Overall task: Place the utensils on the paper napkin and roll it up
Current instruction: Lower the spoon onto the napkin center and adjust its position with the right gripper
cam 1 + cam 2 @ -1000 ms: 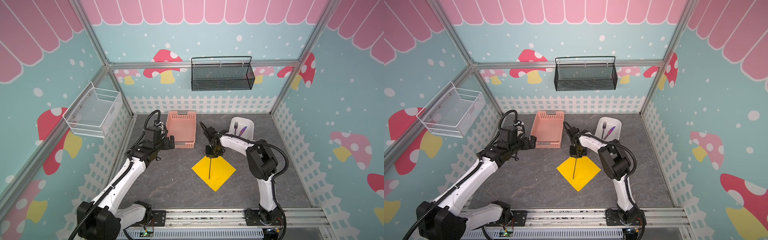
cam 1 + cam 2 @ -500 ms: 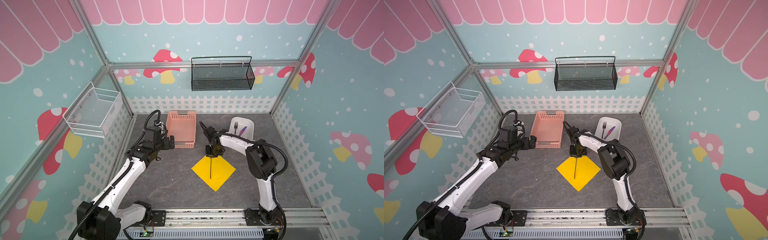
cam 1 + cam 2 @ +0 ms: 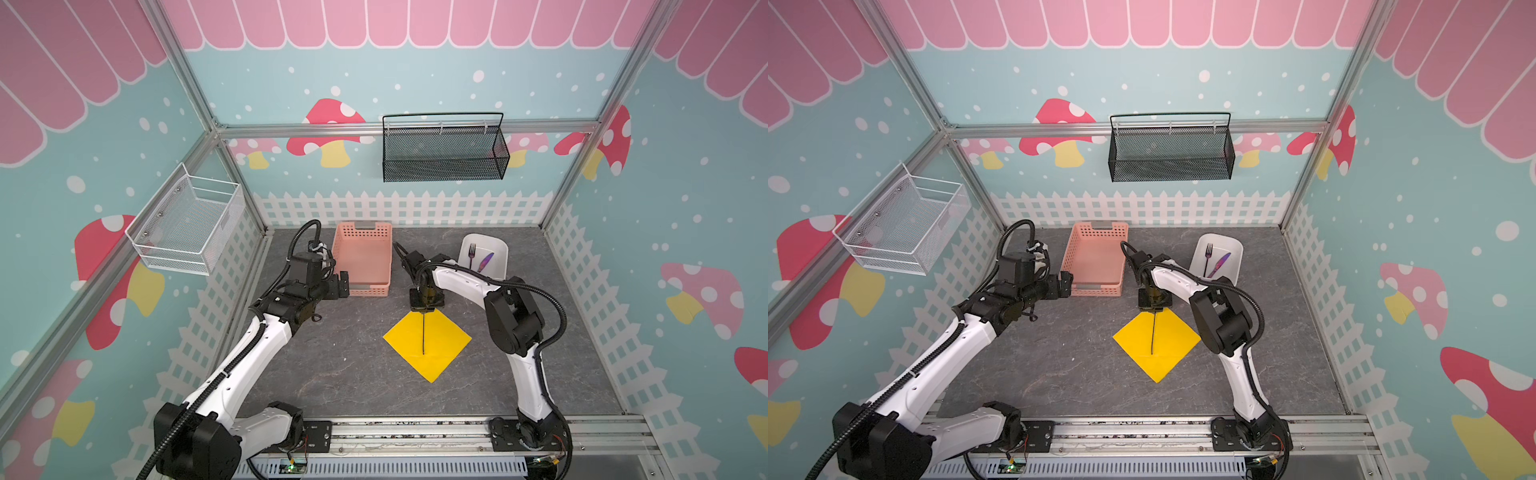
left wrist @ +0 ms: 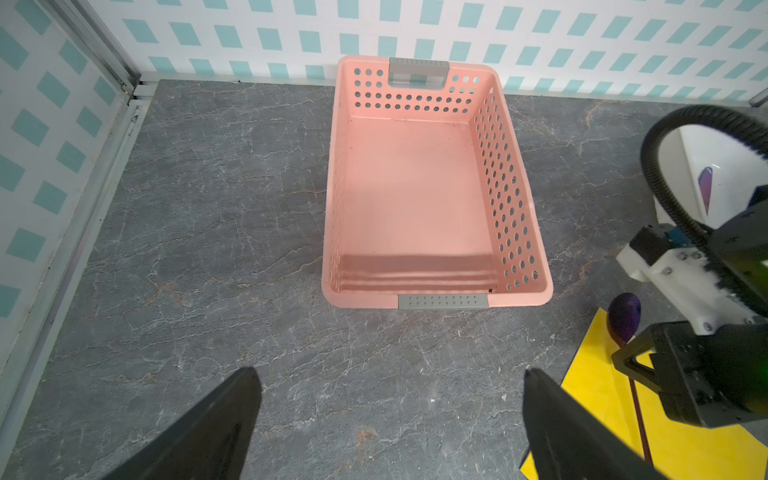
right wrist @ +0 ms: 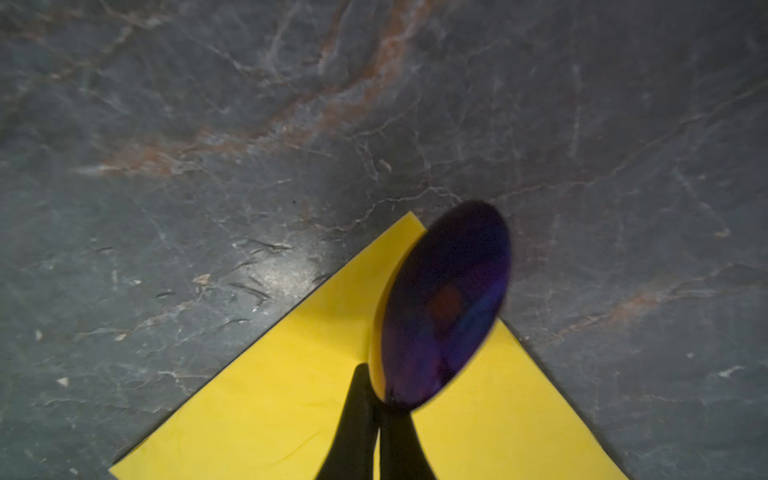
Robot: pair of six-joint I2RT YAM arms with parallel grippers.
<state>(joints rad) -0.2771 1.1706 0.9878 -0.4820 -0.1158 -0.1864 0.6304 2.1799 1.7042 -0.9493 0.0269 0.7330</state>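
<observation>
The yellow paper napkin [image 3: 444, 340] [image 3: 1173, 340] lies as a diamond on the grey floor. My right gripper [image 3: 424, 309] [image 3: 1154, 308] hangs over the napkin's far corner, shut on the neck of the dark purple spoon [image 3: 423, 332] [image 3: 1153, 332]. The spoon's handle runs toward the front over the sheet. Its bowl [image 5: 444, 307] [image 4: 623, 316] juts past the closed fingers [image 5: 361, 399], turned on edge. The fork [image 3: 471, 253] [image 3: 1207, 255] and the knife [image 3: 485, 262] [image 3: 1221, 262] lie in a white holder [image 3: 498, 253] [image 3: 1235, 249] at the back right. My left gripper [image 3: 343, 284] [image 3: 1065, 284] [image 4: 390, 374] is open and empty.
A pink perforated basket [image 3: 363, 262] [image 3: 1096, 266] [image 4: 415, 187] stands empty at the back, just beyond the left gripper. A black mesh basket [image 3: 442, 153] hangs on the back wall. A white wire basket [image 3: 187, 224] hangs on the left wall.
The right jaws have closed the last bit onto the spoon. The handle's free end has swung slightly to the right over the napkin. The left arm has not moved.
</observation>
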